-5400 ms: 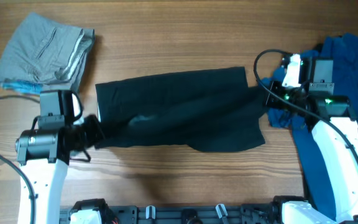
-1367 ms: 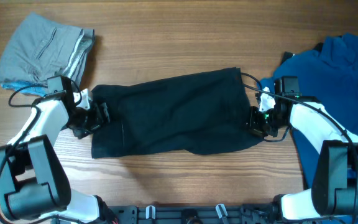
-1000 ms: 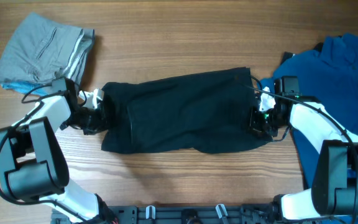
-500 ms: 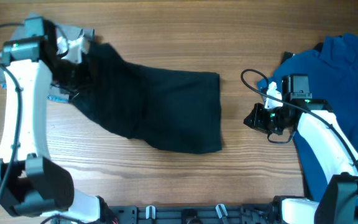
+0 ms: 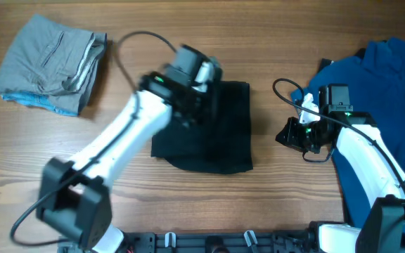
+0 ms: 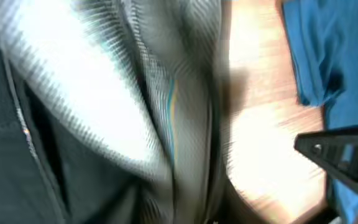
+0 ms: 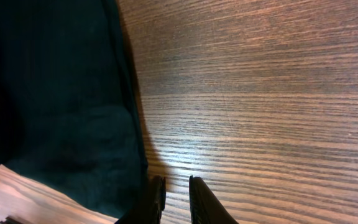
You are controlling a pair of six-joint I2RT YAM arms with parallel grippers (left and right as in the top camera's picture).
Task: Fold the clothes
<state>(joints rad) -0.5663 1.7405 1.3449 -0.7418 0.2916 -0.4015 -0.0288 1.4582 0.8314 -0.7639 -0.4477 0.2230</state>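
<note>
The right claw (image 7: 176,190) sits low over the bare tabletop (image 5: 188,204). Its fingertips are drawn nearly together and hold nothing. It is near the right edge of the black shorts (image 5: 220,133) but not touching them. The shorts lie in a roughly square heap at the middle of the tabletop. The left claw (image 5: 199,98) is over their far left part. The left wrist view is a blur of fabric, so I cannot tell whether it grips. The blue shirt (image 5: 392,84) lies along the right side, and the folded grey garment (image 5: 44,60) is in the far left corner.
</note>
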